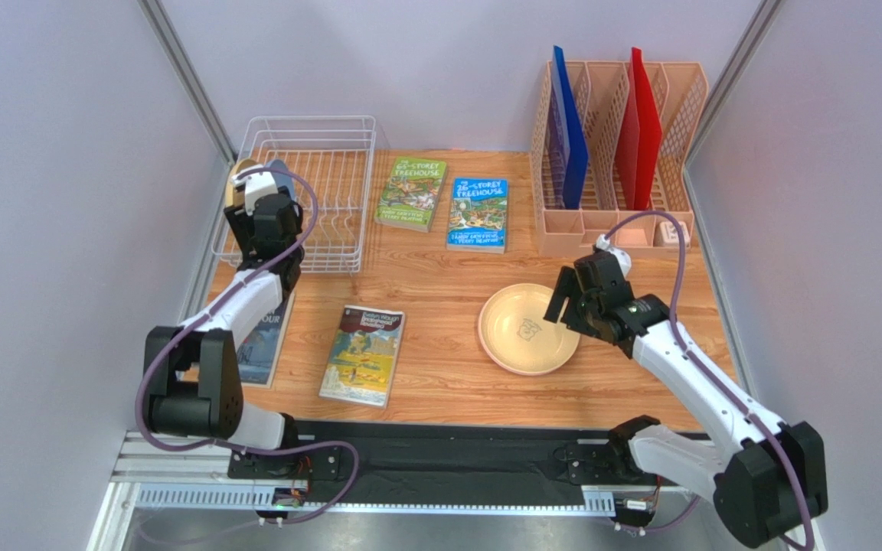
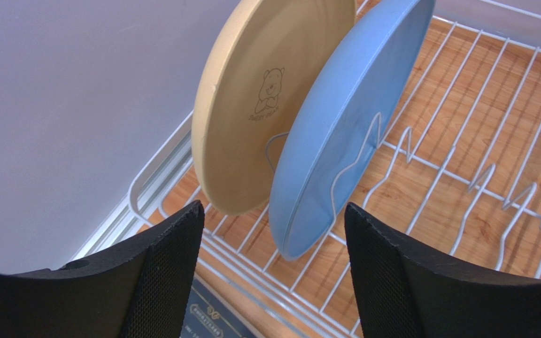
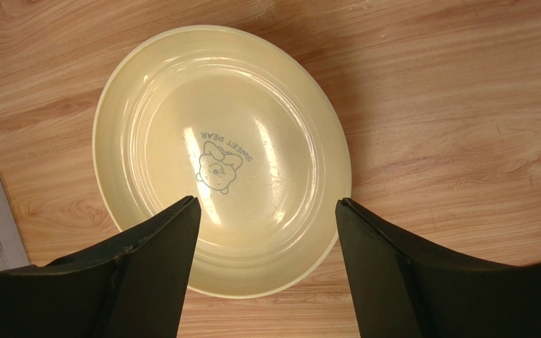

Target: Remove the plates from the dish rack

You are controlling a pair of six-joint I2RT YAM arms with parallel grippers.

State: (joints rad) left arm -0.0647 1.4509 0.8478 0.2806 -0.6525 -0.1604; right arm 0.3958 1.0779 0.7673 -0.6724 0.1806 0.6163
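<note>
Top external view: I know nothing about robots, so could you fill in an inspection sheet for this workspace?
Surface: wooden table top, grain showing.
Job's things: white wire dish rack holds a round cream-tan plate and a round light blue plate, both upright; another round cream plate lies flat on the table.
Clutter: four books lying flat; peach plastic slotted organiser holding a blue board and a red board.
Jaws: left arm has them open, facing the racked plates; right arm open above the flat plate.
Cables: purple cable along each arm.
Surroundings: pale lilac walls.
</note>
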